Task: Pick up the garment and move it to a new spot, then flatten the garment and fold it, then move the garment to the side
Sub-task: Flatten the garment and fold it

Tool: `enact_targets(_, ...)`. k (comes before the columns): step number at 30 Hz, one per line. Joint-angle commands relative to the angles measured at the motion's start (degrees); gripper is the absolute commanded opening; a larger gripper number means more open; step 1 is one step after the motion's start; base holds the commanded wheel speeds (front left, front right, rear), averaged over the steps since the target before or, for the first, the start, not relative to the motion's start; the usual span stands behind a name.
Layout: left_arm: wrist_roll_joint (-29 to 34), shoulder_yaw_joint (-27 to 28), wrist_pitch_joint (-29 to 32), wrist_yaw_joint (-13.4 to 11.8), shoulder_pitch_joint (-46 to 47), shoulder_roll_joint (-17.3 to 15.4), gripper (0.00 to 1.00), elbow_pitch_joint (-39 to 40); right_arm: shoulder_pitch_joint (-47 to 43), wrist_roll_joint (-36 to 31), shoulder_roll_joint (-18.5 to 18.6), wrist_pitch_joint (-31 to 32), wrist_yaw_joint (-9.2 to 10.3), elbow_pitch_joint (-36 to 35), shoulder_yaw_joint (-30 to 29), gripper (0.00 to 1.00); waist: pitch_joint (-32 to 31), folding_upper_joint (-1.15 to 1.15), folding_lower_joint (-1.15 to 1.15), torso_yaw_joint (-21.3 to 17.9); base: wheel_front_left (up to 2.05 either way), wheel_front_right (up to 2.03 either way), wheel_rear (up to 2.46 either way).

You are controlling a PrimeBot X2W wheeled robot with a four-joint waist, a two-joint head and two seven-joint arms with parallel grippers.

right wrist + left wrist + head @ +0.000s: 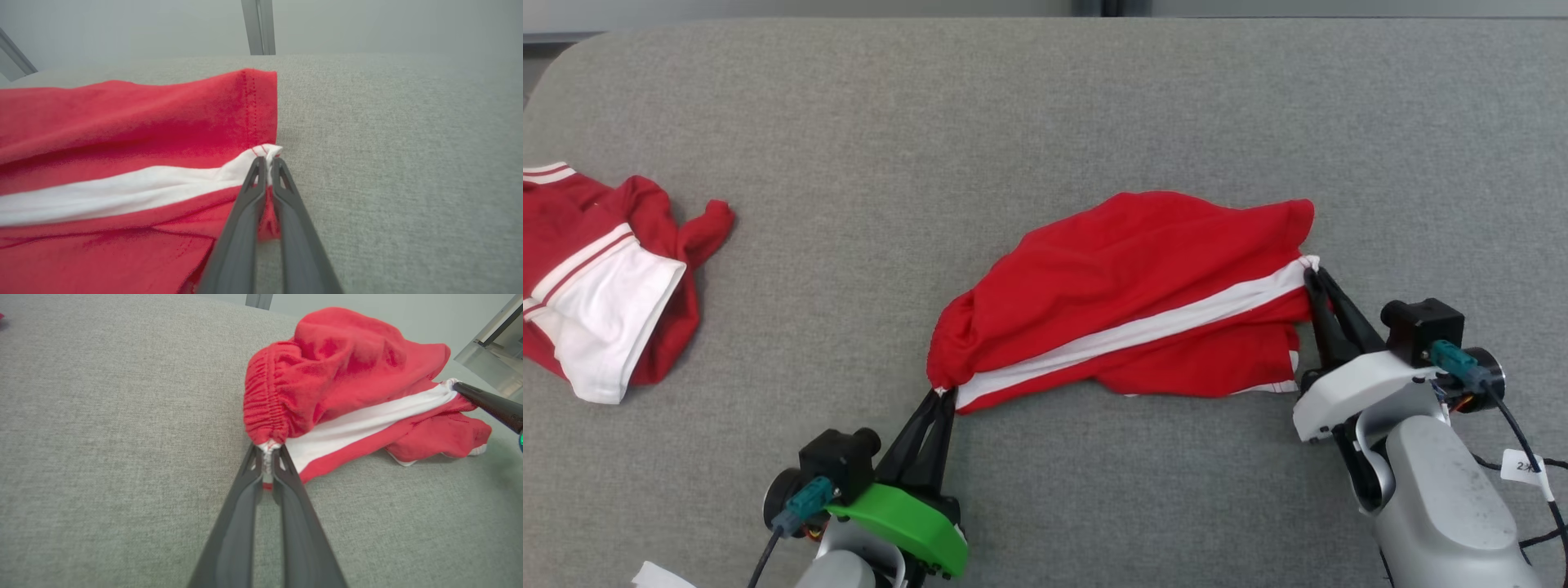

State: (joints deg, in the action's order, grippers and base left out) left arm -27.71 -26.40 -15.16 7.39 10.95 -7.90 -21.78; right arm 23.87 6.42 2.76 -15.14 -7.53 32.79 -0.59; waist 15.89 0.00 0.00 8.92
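Red jersey-cloth garment [1127, 269] with a long white stripe [1127, 335] lies rumpled on the grey fabric-covered counter [1045, 106], near the middle and somewhat toward my right. My left pincer [943, 394] is clenched on the garment's left end. Its dark fingertips pinch the bunched corner where the gathered elastic waistband [265, 404] meets the stripe. My right pincer [1311, 273] is clenched on the opposite end and nips the stripe's tip just beside the stitched red hem [255, 106]. On both pincers the fingers are pressed together with cloth caught between them. The stripe runs nearly straight between the two grips; in the head view it slants from low on my left to higher on my right. Above the stripe the red cloth mounds in soft folds, and below it a second layer spreads flat on the counter. I cannot tell whether the pinched corners are clear of the surface. A second crumpled red-and-white garment [605, 286] lies at the counter's far left edge, well apart.
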Motion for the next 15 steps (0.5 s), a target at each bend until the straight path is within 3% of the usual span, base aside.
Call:
enact_targets(1,0.53,0.32,0.02,0.13,0.54,-0.42,0.0,0.53,-1.03,0.73,0.27,0.0,0.08,-1.83,-0.34,0.0,-1.16,0.0,0.0,-0.26,0.0,0.0,0.0)
enact_targets(8,1.04,-0.44,0.0,0.13,2.25,-2.89,0.0,6.42,-3.92,4.59,0.26,0.0,0.08,-13.71,-1.03,0.0,-5.23,0.0,0.0,-1.38,0.0,0.0,0.0)
enact_targets(11,0.27,-1.26,0.01,0.13,5.61,-7.47,0.0,11.22,-4.75,6.95,0.28,0.0,0.08,-22.89,-1.36,0.0,-7.92,0.0,0.0,-2.95,0.0,0.0,0.0)
enact_targets(15,-2.76,-3.81,0.0,0.13,11.1,-12.46,0.0,14.95,-3.13,6.46,0.26,0.0,0.08,-29.17,-1.31,0.0,-8.89,0.0,0.0,-4.08,0.0,0.0,0.0)
